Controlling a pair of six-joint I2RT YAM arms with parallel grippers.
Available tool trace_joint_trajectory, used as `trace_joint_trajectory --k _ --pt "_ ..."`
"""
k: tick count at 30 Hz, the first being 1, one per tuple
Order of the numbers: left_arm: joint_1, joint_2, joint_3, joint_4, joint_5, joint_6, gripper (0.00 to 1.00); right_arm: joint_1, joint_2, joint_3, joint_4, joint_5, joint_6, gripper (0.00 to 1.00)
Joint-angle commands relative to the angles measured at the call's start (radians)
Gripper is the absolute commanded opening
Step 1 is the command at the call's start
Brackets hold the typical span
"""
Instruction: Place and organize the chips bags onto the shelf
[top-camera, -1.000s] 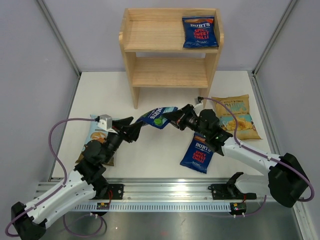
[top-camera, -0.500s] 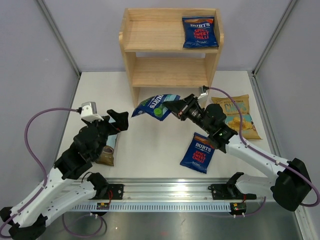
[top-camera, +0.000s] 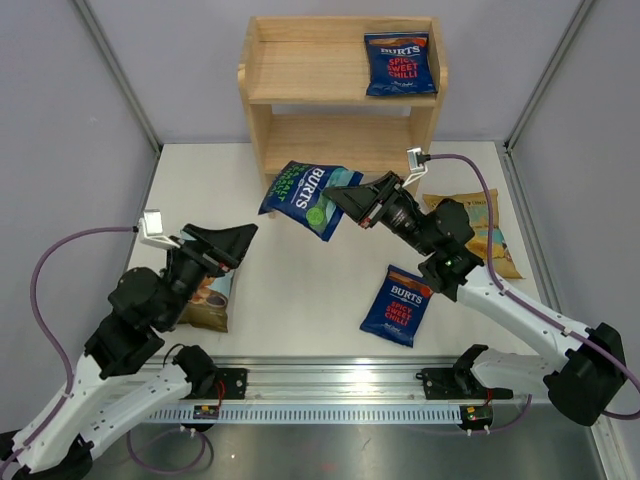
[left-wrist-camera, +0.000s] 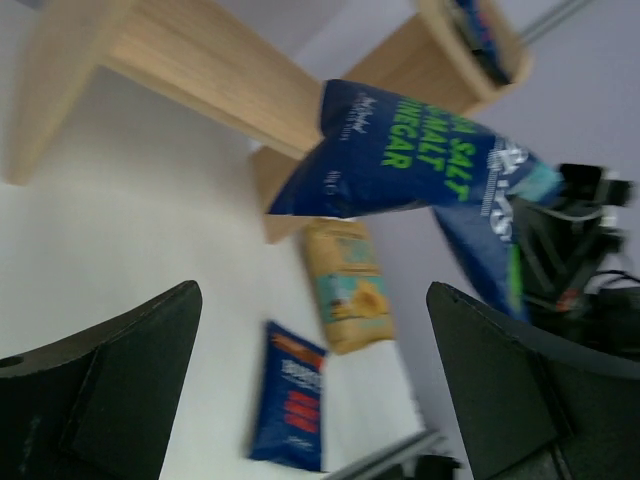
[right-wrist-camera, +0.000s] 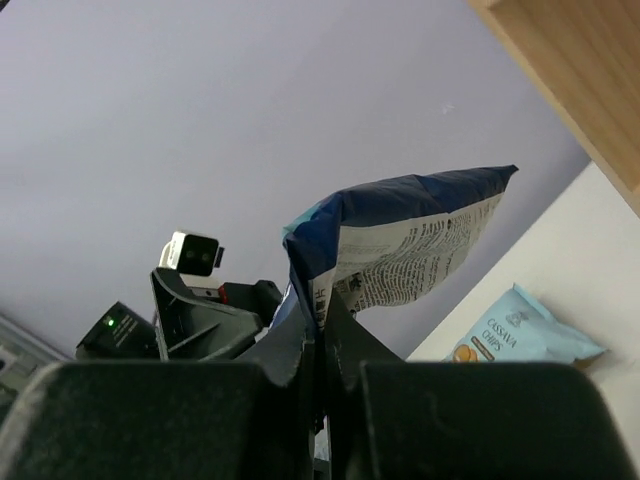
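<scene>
My right gripper (top-camera: 345, 201) is shut on one edge of the dark-blue and green Burts chips bag (top-camera: 307, 196), which hangs in the air just before the shelf's (top-camera: 262, 118) lower tier. The right wrist view shows the bag's (right-wrist-camera: 405, 240) seam pinched between the closed fingers (right-wrist-camera: 352, 352). My left gripper (top-camera: 236, 240) stands wide open and empty, left of and below that bag (left-wrist-camera: 400, 150). A red-label Burts bag (top-camera: 400, 63) lies on the top tier at the right. Another red-label bag (top-camera: 397, 305) lies flat on the table.
A yellow bag (top-camera: 480, 235) lies at the right, partly under my right arm. A pale blue-tan bag (top-camera: 207, 297) lies at the left, partly under my left arm. White walls close in the table on both sides.
My left gripper opened, let go of the green Burts bag and drew back to the left. My right gripper carried the bag up and toward the shelf.
</scene>
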Motion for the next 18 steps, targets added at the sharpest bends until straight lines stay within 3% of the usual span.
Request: trace_joint_trajectory --k 1,4,11,18 --pt "0.001 -0.064 -0.116 0.301 0.162 -0.209 0.99 0.007 -0.032 0.028 0.186 -0.119 -0.116 0.07" --pt "0.001 -0.089 -0.190 0.490 0.156 -0.289 0.99 0.007 -0.032 0.011 0.248 -0.154 -0.096 0.07" --pt "0.001 0.023 -0.238 0.711 0.202 -0.439 0.99 0.007 -0.019 -0.007 0.361 -0.194 -0.053 0.07" --pt "0.001 0.049 -0.281 0.898 0.144 -0.445 0.99 0.007 -0.004 -0.027 0.406 -0.214 -0.033 0.07"
